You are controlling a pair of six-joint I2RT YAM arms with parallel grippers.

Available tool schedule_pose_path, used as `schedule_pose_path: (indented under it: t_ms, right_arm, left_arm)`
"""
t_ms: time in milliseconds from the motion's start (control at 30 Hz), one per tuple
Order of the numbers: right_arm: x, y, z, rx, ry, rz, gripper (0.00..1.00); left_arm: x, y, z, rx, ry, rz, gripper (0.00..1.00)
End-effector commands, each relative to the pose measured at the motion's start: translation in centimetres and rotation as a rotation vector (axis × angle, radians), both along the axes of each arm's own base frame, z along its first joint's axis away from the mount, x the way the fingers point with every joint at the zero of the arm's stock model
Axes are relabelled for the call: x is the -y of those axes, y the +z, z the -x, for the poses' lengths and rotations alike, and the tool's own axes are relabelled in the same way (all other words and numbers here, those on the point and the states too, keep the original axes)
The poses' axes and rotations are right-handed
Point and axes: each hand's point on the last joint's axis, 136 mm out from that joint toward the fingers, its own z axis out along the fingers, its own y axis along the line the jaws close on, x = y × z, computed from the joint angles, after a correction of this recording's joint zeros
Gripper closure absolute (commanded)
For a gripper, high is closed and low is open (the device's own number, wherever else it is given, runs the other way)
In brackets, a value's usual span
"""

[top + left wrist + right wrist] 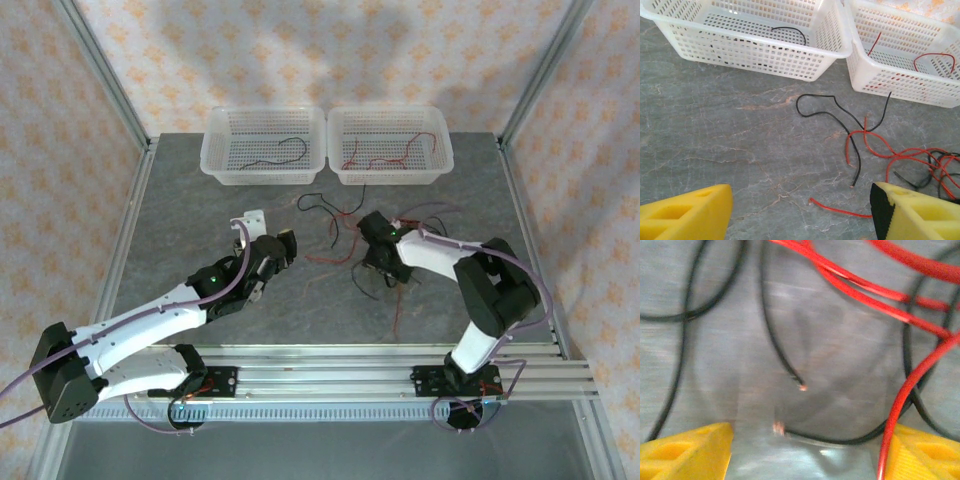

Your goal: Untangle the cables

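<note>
The cables [340, 240], thin red and black wires, lie tangled on the grey table between my two grippers. In the left wrist view a black cable [820, 95] loops over red ones [900, 156]. My left gripper [800, 215] hovers open left of the tangle [282, 250], and a loose red end [840, 210] lies on the table between its yellow fingers. My right gripper [805, 455] is down on the tangle's right side [378, 262]. It is open, with a black cable end [830, 441] between its fingers and a red cable [895, 420] beside the right finger.
Two white mesh baskets stand at the back of the table. The left basket [213, 150] holds a black cable [285, 150]. The right basket [440, 150] holds red cables [385, 158]. Metal frame posts edge the table.
</note>
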Motion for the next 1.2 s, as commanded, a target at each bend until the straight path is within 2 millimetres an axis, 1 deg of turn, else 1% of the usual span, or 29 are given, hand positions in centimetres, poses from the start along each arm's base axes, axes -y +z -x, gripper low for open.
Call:
schedule_pose_path:
  t_ms: [0,67,167,200,333,433,533,633,733,833,867,1000,1067,1133,1167]
  right_arm:
    - [-14.1,8.4,-6.6,0.313,0.199,-0.555,0.29]
    - [-14.2,8.6,-6.6,0.315,0.203,-0.554,0.32]
    - [-14.1,8.9,-6.6,0.320,0.203,-0.552,0.41]
    - [-14.2,9.0,-6.5,0.322,0.204,-0.555,0.42]
    - [-13.9,9.5,-6.3,0.329,0.203,-0.559,0.42]
    - [-13.4,10.4,-6.0,0.344,0.205,-0.550,0.42]
    - [-12.6,11.8,-5.5,0.373,0.209,-0.532,0.42]
    - [-11.3,13.8,-5.1,0.417,0.218,-0.487,0.42]
    - [-9.6,15.9,-4.7,0.461,0.226,-0.419,0.42]
    - [-7.3,17.3,-4.3,0.491,0.214,-0.354,0.42]
    - [-6.2,17.6,-4.1,0.501,0.198,-0.331,0.42]
    - [-1.5,18.0,-3.6,0.535,0.119,-0.291,0.43]
    - [0.6,17.9,-3.4,0.542,0.085,-0.278,0.43]
    - [2.1,17.0,-3.4,0.524,0.061,-0.260,0.42]
    - [2.9,17.7,-3.1,0.546,0.051,-0.270,0.42]
  left_arm:
    - [-1.4,-0.5,0.3,-0.008,0.029,-0.039,0.26]
    - [-1.5,-0.6,0.4,-0.008,0.030,-0.038,0.26]
    - [-1.7,-0.6,0.5,-0.006,0.032,-0.037,0.26]
    - [-1.7,-0.6,0.5,-0.005,0.034,-0.035,0.26]
    - [-1.7,-0.5,0.5,-0.005,0.031,-0.029,0.26]
    - [-1.5,-0.7,0.5,-0.012,0.027,-0.026,0.26]
    - [-1.5,-1.3,0.4,-0.032,0.033,-0.028,0.26]
    - [-0.8,-2.8,-0.3,-0.094,0.017,-0.032,0.27]
    - [0.9,-4.9,-1.4,-0.173,-0.024,-0.037,0.30]
    - [3.9,-6.1,-2.4,-0.235,-0.097,-0.022,0.36]
    - [5.2,-6.2,-2.7,-0.247,-0.134,0.001,0.38]
    - [10.3,-6.0,-2.9,-0.247,-0.276,0.078,0.39]
    - [12.0,-6.1,-2.7,-0.252,-0.319,0.092,0.38]
    - [13.2,-6.9,-2.6,-0.271,-0.347,0.106,0.35]
    - [13.7,-7.5,-2.5,-0.287,-0.355,0.109,0.34]
